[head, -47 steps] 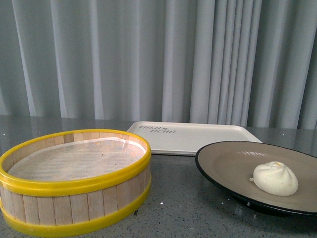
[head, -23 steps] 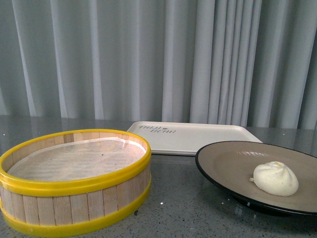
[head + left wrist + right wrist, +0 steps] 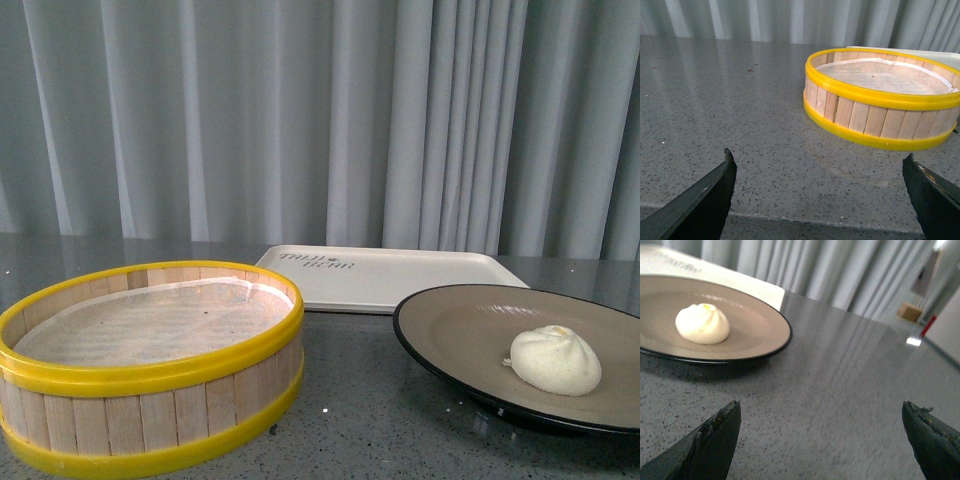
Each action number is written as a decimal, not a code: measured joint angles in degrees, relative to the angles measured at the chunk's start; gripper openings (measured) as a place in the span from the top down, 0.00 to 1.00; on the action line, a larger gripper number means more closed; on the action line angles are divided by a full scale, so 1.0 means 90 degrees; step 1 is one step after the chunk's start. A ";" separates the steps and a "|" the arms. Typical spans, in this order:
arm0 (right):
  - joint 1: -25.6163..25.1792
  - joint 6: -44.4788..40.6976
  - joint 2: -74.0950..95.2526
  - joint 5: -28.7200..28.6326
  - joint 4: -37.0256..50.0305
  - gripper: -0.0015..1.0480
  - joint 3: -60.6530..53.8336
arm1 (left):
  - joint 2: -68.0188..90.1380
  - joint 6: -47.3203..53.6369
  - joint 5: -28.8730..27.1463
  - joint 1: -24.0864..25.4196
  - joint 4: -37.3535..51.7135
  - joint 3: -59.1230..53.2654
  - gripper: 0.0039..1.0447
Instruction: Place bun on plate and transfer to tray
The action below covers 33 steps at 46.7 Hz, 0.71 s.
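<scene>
The off-white pleated bun (image 3: 556,360) lies on the beige plate (image 3: 470,325) with a black rim, at the right of the front view. It also shows in the right wrist view (image 3: 702,324) on the plate (image 3: 760,325). The cream tray (image 3: 400,275) with dark lettering lies behind the plate, and a corner of it shows in the right wrist view (image 3: 715,272). My right gripper (image 3: 821,407) is open and empty over bare tabletop, apart from the plate. My left gripper (image 3: 820,160) is open and empty, short of the steamer basket. Neither gripper shows in the front view.
A wooden steamer basket (image 3: 150,400) with yellow rims and a paper liner stands at the left, also in the left wrist view (image 3: 880,120). The grey speckled tabletop (image 3: 715,100) has its front edge near my left gripper. Grey curtains hang behind.
</scene>
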 joint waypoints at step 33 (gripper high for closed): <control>0.0690 -0.6351 0.3631 -0.1059 -0.0962 0.08 0.2344 | 0.0002 -0.0002 0.0000 0.0000 0.0000 0.0000 0.06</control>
